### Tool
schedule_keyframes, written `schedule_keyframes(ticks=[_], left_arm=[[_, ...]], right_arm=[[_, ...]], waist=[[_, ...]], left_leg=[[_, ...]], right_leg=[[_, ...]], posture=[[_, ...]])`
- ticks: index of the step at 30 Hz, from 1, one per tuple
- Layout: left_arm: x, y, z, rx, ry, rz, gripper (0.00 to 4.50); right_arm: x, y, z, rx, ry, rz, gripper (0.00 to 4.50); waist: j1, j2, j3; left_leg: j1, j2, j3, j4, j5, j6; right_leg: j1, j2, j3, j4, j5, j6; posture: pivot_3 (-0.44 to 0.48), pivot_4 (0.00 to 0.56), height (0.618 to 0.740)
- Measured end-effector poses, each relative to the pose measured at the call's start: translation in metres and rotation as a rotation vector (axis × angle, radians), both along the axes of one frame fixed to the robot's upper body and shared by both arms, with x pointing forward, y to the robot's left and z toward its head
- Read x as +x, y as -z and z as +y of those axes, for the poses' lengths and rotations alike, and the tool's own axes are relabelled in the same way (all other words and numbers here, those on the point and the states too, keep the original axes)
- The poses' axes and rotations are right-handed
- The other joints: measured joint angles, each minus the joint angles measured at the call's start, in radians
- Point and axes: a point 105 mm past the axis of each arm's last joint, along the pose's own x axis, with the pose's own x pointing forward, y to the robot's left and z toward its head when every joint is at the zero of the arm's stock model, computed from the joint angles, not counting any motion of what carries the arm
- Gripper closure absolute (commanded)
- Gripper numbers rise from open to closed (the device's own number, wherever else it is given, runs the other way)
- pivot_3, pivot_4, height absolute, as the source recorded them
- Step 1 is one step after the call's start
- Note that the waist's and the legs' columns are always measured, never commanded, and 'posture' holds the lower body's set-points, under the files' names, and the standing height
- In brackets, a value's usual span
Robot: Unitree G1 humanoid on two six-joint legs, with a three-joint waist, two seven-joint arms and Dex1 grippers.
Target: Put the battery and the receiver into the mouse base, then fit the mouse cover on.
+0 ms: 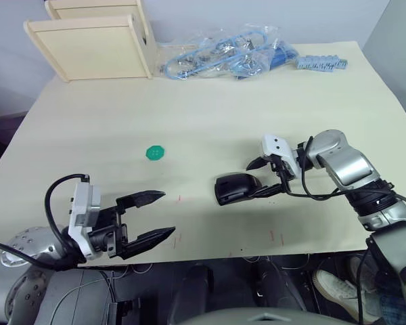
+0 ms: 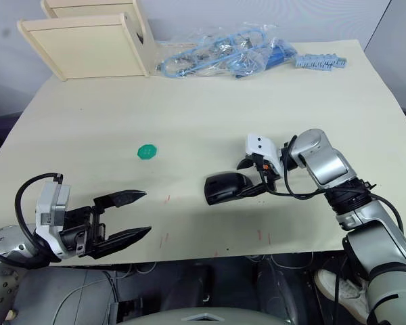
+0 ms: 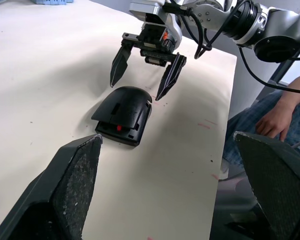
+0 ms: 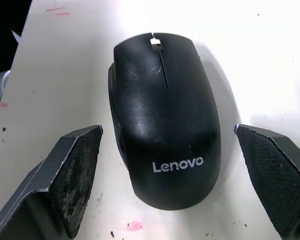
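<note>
Right claw (image 1: 265, 177): fingers spread wide, holding nothing, tips either side of the rear of the mouse cover, just apart from it.
Mouse cover (image 4: 165, 122): smooth black shell with white lettering, lying on the mouse base, its front end lifted a little.
Mouse base (image 3: 121, 132): on the table (image 1: 210, 122) near the front edge, a red part showing under the cover.
Left claw (image 1: 149, 215): wide open, empty, over the table's front edge, well apart from the mouse.
Green disc (image 1: 154, 154): flat on the table, in line with the left claw's fingertips and farther back.
Person's hand (image 3: 276, 114): beyond the table's edge.
</note>
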Motion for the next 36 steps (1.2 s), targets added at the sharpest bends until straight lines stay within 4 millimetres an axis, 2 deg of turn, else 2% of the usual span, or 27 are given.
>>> schedule_keyframes(ticks=[13, 16, 36], left_arm=[[0.0005, 0.0008, 0.0002, 0.000, -0.006, 0.010, 0.00], [0.0005, 0.0009, 0.0002, 0.000, -0.006, 0.010, 0.00], [0.0004, 0.0010, 0.0003, 0.000, -0.007, 0.011, 0.00]], right_arm=[[0.0012, 0.0042, 0.0002, -0.013, 0.008, 0.007, 0.06], [0.0012, 0.0043, 0.0003, -0.013, 0.008, 0.007, 0.80], [0.0011, 0.0045, 0.0015, -0.012, 0.004, 0.004, 0.80]], waist=[[0.000, 0.000, 0.000], [0.000, 0.000, 0.000], [0.000, 0.000, 0.000]], left_leg=[[0.000, 0.000, 0.000, 0.000, 0.000, 0.000], [0.000, 0.000, 0.000, 0.000, 0.000, 0.000], [0.000, 0.000, 0.000, 0.000, 0.000, 0.000]], right_leg=[[0.000, 0.000, 0.000, 0.000, 0.000, 0.000], [0.000, 0.000, 0.000, 0.000, 0.000, 0.000], [0.000, 0.000, 0.000, 0.000, 0.000, 0.000]], posture=[[0.000, 0.150, 0.740], [0.000, 0.150, 0.740], [0.000, 0.150, 0.740]])
